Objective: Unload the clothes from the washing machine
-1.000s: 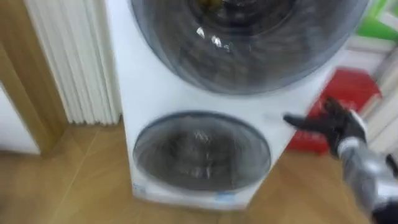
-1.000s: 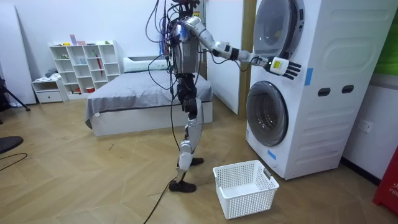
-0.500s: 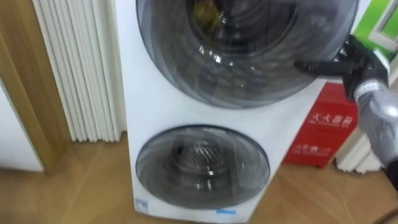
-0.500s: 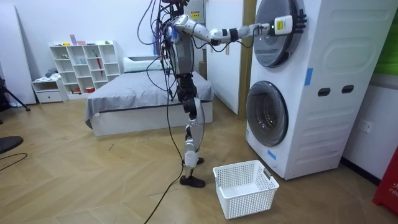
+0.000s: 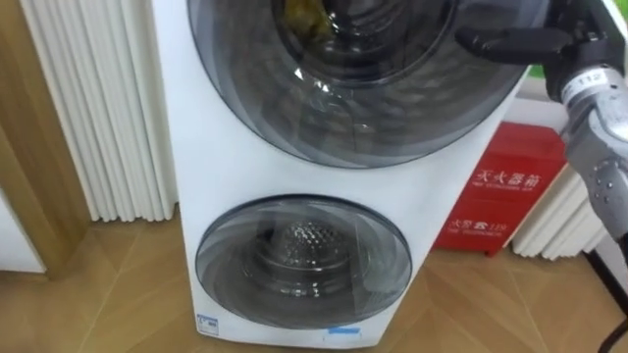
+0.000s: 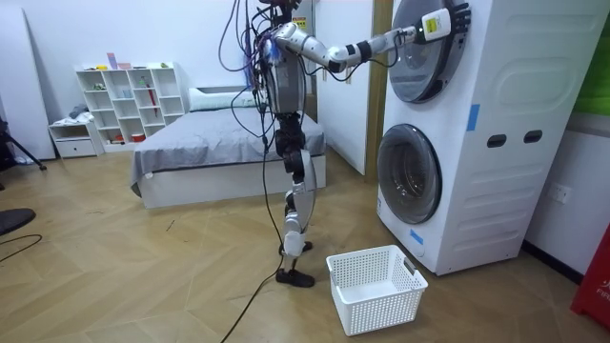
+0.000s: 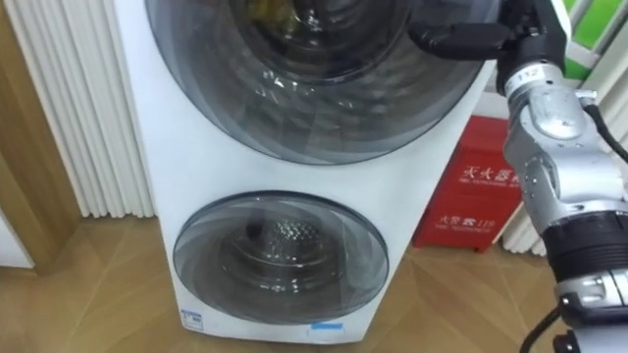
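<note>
A bedroom with a wooden floor [image 6: 143, 276] is shown, and the stacked washing machine [image 6: 496, 143] is taken as the reference for all places. A white basket [image 6: 375, 286] is set on the floor just in front of the machine, and a red box [image 5: 500, 191] is seen beside its right flank. The robot is stood before the machine's front, with its right arm stretched upward.

Within the last second the right robot hand [image 5: 574, 39] has been raised. It was held off the machine's right edge at the level between the two doors, and it is now laid at the right rim of the upper door [image 5: 353, 98]. Its fingers [image 5: 500, 42] are stretched straight across that rim, and nothing is clasped in them. The upper door is closed, as is the lower door [image 5: 299, 260]. It is judged that the opening of the upper door is being prepared, and that no cloth has been taken out yet.

A yellowish shape [image 5: 304, 18], probably a garment, is made out behind the upper door's glass, high in the machine. It is kept from the robot hand by the closed glass and lies well to the left of the fingertips. Behind the lower door, bare metal is seen.
</note>
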{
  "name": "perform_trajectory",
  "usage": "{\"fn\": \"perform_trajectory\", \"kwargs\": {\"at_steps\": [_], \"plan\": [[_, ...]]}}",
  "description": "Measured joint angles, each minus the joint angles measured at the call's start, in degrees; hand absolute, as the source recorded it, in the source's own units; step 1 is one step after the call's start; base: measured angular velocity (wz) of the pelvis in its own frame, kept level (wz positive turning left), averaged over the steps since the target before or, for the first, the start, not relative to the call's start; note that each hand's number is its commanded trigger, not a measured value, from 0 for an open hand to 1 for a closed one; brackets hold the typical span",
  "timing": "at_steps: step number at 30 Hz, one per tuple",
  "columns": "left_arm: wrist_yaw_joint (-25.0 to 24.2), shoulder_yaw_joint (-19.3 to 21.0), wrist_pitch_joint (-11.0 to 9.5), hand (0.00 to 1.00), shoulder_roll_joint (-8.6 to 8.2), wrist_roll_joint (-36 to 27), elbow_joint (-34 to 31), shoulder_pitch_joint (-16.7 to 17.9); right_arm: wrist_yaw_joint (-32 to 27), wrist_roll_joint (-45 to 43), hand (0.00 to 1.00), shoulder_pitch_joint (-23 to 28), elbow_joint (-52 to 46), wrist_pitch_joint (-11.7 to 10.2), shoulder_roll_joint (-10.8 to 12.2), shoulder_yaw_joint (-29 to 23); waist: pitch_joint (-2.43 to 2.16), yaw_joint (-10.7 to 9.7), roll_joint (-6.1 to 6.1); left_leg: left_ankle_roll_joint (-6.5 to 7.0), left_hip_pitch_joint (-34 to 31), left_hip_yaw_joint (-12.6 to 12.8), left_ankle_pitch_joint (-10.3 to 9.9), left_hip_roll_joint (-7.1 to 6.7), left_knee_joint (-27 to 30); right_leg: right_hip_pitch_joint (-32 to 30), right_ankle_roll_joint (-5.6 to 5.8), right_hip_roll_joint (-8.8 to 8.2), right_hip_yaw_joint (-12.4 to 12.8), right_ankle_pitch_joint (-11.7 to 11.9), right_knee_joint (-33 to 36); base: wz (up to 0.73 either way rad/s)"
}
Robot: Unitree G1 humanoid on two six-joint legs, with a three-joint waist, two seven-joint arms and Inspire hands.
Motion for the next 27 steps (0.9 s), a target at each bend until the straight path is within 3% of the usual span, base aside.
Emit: {"fn": "perform_trajectory", "kwargs": {"at_steps": [8, 14, 22, 27], "plan": [[0.10, -1.25, 0.03, 0.00, 0.04, 0.00, -0.54, -0.17, -0.18, 0.11, 0.00, 1.35, -1.07, -0.24, 0.01, 0.90, -0.03, -0.03, 0.01, 0.00, 0.30, 0.39, 0.00, 0.04, -0.18, 0.03, 0.00, 0.05, 0.24, 0.00, -0.02, -0.01], [0.16, -1.26, 0.05, 0.00, 0.05, 0.00, -0.35, -0.09, -0.59, 0.08, 0.00, 4.57, -1.05, -1.84, 0.40, 1.10, -0.01, 1.08, 0.02, -0.09, 0.83, 0.88, -0.07, 0.18, -0.23, 0.29, -0.03, 0.15, 0.66, 0.02, -0.05, -0.03], [0.17, -2.29, 0.95, 0.00, 0.05, -0.14, 0.28, 0.18, -1.17, 2.59, 0.00, 11.81, -8.32, -1.97, 3.94, 1.11, 0.17, 1.24, 0.80, -0.69, 1.24, 2.13, -0.77, 1.14, 0.08, 0.39, -0.24, 0.81, 0.71, 0.15, -0.07, -0.10], [0.76, -3.50, -0.20, 0.00, -0.12, -0.10, 0.40, 0.26, -1.66, 2.31, 0.00, 17.53, -15.92, -3.27, 5.04, 1.55, 0.07, 1.13, 1.94, -0.83, 1.82, 3.36, -0.90, 1.44, -0.25, 0.31, -0.25, 0.94, 0.65, 0.16, -0.04, -0.12]]}}
